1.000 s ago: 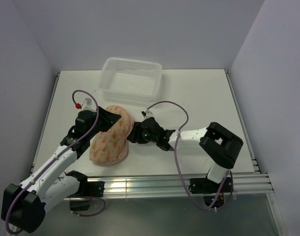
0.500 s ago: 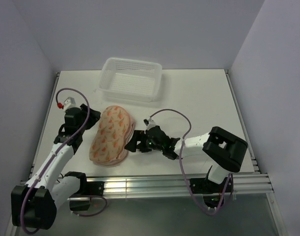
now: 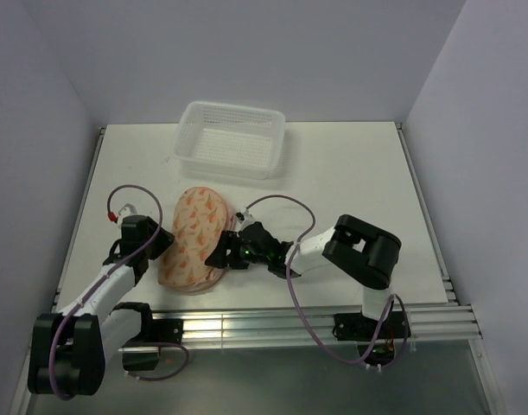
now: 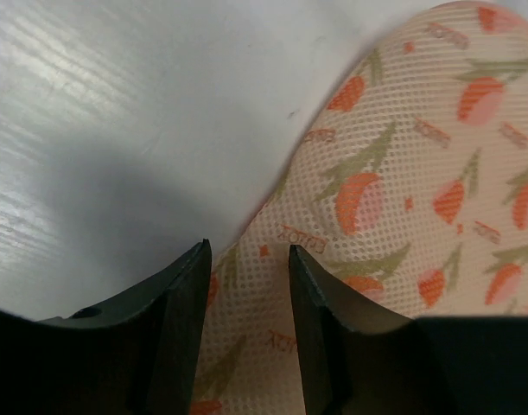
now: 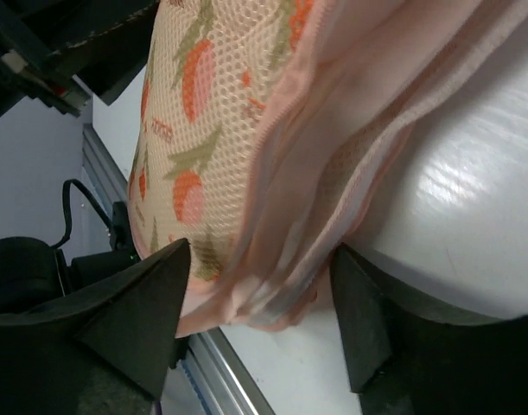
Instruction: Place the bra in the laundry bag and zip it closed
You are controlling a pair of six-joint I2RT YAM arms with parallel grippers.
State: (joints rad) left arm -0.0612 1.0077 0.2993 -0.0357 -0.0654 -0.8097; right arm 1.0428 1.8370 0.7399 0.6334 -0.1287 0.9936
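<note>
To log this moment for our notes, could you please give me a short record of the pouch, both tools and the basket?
pouch: flat on the table, printed side up, right edge gaping with pink layers showing
left tool: open, over the pouch's left edge
right tool: open, fingers either side of the gaping edge
basket: white, at the far side, apart from the pouch

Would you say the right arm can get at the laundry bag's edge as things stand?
Probably yes: the right end effector is open at the edge of the laundry bag, a finger either side, nothing blocking. The left end effector sits on the opposite side.
</note>
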